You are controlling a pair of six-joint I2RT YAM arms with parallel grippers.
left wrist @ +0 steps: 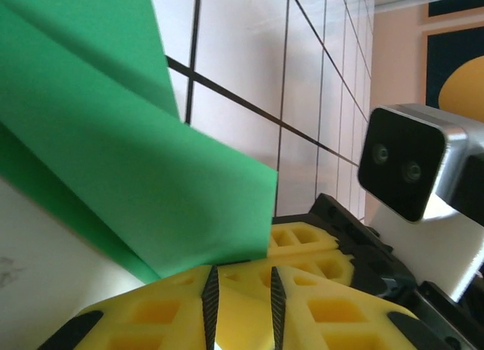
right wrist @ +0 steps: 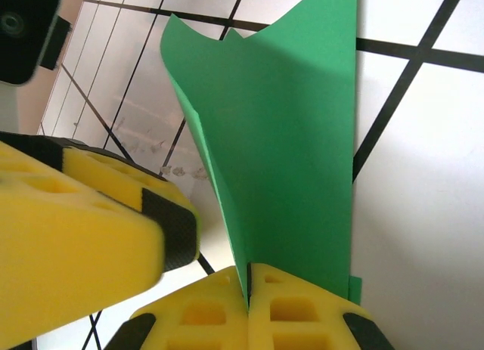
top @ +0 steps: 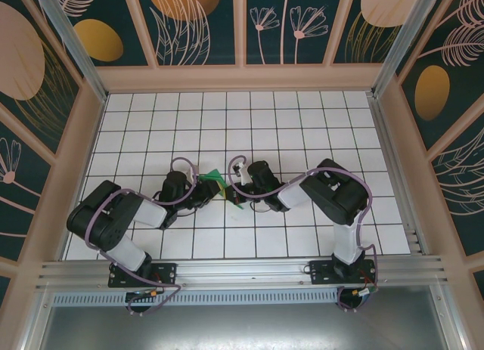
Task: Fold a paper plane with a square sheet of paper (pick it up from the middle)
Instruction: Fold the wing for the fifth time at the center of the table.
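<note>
The green sheet of paper [top: 218, 178] is folded into a layered, creased shape and rests on the table between the two grippers. Whether it has a finished plane's form I cannot tell. My right gripper [right wrist: 248, 278] is shut on the paper's [right wrist: 287, 153] lower edge, the sheet rising from between its yellow pads. My left gripper [left wrist: 242, 271] stands slightly open, a narrow empty gap between its pads, with the paper's [left wrist: 136, 161] folded corner just beyond its tips. In the top view the left gripper [top: 212, 190] and right gripper [top: 233, 191] meet tip to tip at the table's middle.
White grid-tiled table [top: 302, 123] with wooden walls on three sides and a metal rail [top: 242, 271] along the near edge. The right wrist's camera [left wrist: 412, 165] hangs close in front of the left gripper. One of the left gripper's fingers [right wrist: 83, 221] sits right beside the right gripper.
</note>
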